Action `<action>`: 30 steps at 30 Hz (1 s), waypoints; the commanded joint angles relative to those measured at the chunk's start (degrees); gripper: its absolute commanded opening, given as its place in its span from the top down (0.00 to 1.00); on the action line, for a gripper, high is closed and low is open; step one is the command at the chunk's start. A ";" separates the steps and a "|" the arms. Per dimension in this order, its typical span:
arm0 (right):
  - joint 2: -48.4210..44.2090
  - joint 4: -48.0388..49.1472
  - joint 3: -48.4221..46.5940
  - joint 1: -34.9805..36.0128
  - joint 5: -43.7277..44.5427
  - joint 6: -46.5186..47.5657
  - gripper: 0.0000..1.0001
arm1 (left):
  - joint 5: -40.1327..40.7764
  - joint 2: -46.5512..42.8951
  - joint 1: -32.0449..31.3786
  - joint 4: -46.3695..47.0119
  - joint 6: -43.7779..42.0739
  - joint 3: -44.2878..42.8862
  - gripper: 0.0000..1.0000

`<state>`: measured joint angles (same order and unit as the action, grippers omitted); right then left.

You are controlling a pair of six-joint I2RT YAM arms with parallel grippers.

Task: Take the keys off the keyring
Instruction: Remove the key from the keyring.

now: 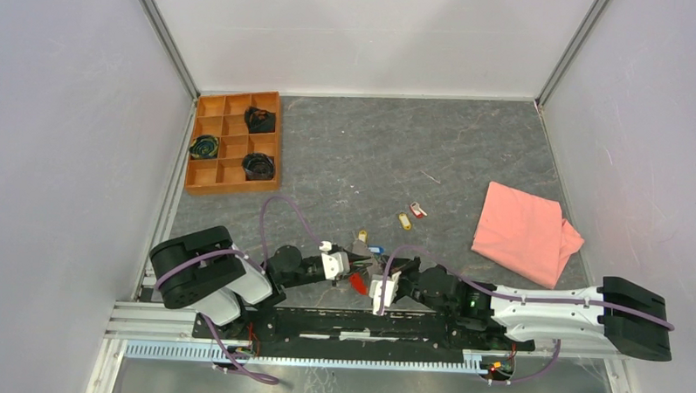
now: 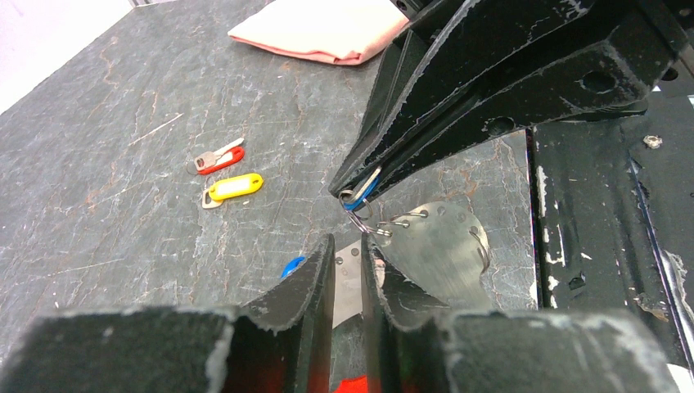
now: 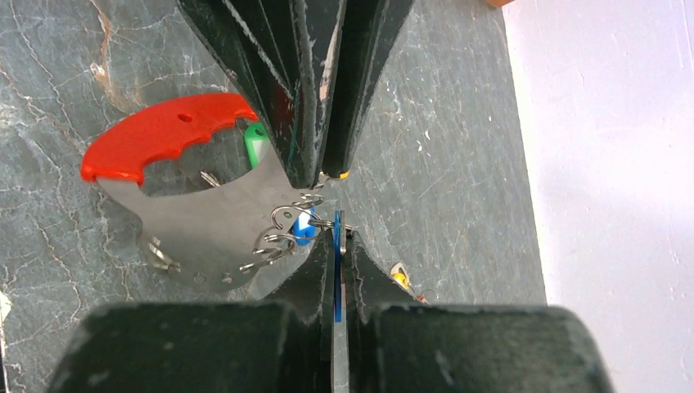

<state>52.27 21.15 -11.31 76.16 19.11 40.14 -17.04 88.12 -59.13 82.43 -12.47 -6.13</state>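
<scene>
Partway done. Red key and yellow key lie loose on the surface, well apart from the keyring, on its far side.

The keyring is a flat metal plate with a red grip and small wire loops along its edge. It sits between the two grippers.

Right gripper: jaws clenched on the blue key, whose tag hooks to a loop at the keyring's edge, so it is not off yet.

Left gripper: jaws parted a crack just beside the keyring, nothing clearly pinched. Metal shows in the gap; can't tell if it touches.

Green key is right by the keyring's red grip; can't tell if it's attached.

Left to do: blue key, likely green too.
</scene>
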 commanded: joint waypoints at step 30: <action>0.19 4.87 -3.81 1.70 0.90 1.43 1.00 | 0.37 2.65 -0.10 -0.69 0.00 -3.29 0.76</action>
<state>53.32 22.13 -12.86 77.28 19.46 41.47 -18.13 89.60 -59.13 79.53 -12.45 -8.62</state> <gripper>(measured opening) 0.032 0.257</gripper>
